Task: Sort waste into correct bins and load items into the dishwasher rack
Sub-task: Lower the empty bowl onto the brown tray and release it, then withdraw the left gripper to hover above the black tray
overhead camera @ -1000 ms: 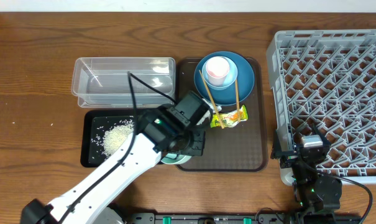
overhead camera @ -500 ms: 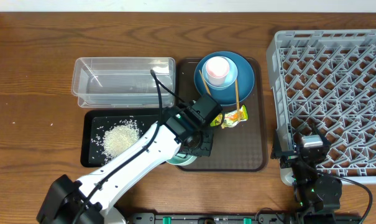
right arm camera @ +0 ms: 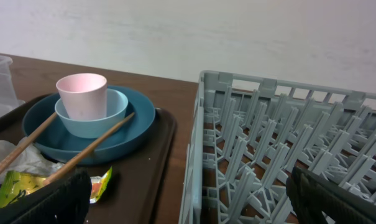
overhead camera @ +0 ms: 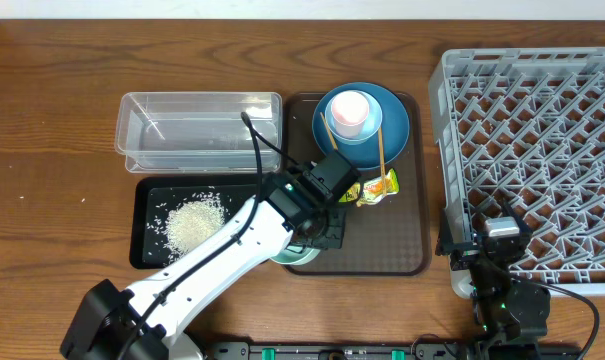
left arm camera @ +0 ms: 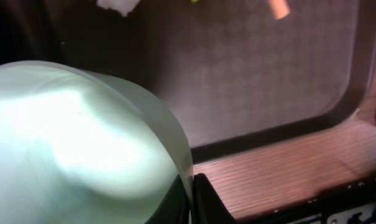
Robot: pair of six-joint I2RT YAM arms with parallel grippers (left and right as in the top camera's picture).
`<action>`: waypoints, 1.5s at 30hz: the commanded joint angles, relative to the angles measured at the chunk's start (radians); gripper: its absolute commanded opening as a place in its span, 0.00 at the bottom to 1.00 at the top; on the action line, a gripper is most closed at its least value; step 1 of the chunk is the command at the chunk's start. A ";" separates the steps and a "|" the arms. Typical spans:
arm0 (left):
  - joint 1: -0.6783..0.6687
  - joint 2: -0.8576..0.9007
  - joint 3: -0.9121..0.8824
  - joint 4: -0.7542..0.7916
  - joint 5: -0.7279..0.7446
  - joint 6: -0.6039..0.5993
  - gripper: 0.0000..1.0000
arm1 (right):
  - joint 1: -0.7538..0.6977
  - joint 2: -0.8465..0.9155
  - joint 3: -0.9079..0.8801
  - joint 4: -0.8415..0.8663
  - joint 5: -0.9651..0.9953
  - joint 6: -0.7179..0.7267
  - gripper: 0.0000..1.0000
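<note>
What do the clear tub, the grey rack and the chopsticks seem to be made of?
Clear tub: likely plastic, glossy; the table shows through it and it catches glints.
Grey rack: moulded plastic by its look, matt, one uniform lattice.
Chopsticks: probably wood or bamboo, tan and dull.

One clear tub sits at the far left, and one black tray on its near side holds one heap of rice. One brown serving tray in the middle carries one dark-blue plate, one light-blue bowl, one pink cup, two chopsticks, one snack wrapper and one crumpled napkin. One mint-green bowl is at its near left corner. One grey rack stands at the right.
</note>
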State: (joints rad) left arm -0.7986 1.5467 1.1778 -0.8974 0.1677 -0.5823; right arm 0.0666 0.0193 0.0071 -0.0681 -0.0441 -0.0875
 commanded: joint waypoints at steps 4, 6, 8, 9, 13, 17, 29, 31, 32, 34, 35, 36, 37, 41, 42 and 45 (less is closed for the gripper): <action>-0.063 0.002 0.002 0.024 -0.035 -0.034 0.06 | 0.006 -0.001 -0.002 -0.004 0.011 0.004 0.99; -0.079 0.002 0.002 0.030 -0.058 -0.042 0.06 | 0.006 -0.002 -0.002 -0.004 0.011 0.004 0.99; -0.095 0.002 0.002 0.034 -0.077 -0.048 0.07 | 0.006 -0.002 -0.002 -0.004 0.011 0.004 0.99; -0.100 0.002 0.001 0.037 -0.080 -0.048 0.07 | 0.006 -0.002 -0.002 -0.004 0.011 0.004 0.99; -0.124 0.002 0.001 0.063 -0.082 -0.048 0.07 | 0.006 -0.002 -0.002 -0.004 0.011 0.004 0.99; -0.130 0.002 0.001 0.078 -0.093 -0.048 0.07 | 0.006 -0.001 -0.002 -0.004 0.011 0.004 0.99; -0.141 0.053 -0.037 0.138 -0.132 -0.061 0.07 | 0.006 -0.001 -0.002 -0.004 0.010 0.004 0.99; -0.141 0.067 -0.039 0.140 -0.132 -0.063 0.07 | 0.006 -0.002 -0.002 -0.004 0.011 0.004 0.99; -0.141 0.072 -0.039 0.142 -0.132 -0.063 0.10 | 0.006 -0.001 -0.002 -0.004 0.011 0.004 0.99; -0.141 0.083 -0.039 0.148 -0.131 -0.063 0.15 | 0.006 -0.001 -0.002 -0.004 0.011 0.004 0.99; -0.141 0.086 -0.039 0.150 -0.131 -0.063 0.17 | 0.006 -0.001 -0.002 -0.004 0.010 0.004 0.99; -0.141 0.088 -0.039 0.152 -0.131 -0.063 0.17 | 0.006 -0.001 -0.002 -0.004 0.011 0.004 0.99; -0.141 0.088 -0.039 0.152 -0.131 -0.066 0.23 | 0.006 -0.001 -0.002 -0.004 0.011 0.004 0.99; -0.140 0.086 -0.039 0.152 -0.131 -0.067 0.31 | 0.006 -0.002 -0.002 -0.004 0.011 0.004 0.99; -0.140 0.082 -0.037 0.151 -0.131 -0.067 0.31 | 0.006 -0.002 -0.002 -0.004 0.010 0.004 0.99; -0.133 0.046 -0.021 0.145 -0.132 -0.061 0.31 | 0.006 -0.001 -0.002 -0.004 0.011 0.004 0.99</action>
State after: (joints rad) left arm -0.9371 1.6279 1.1423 -0.7483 0.0517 -0.6437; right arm 0.0666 0.0193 0.0071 -0.0681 -0.0437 -0.0875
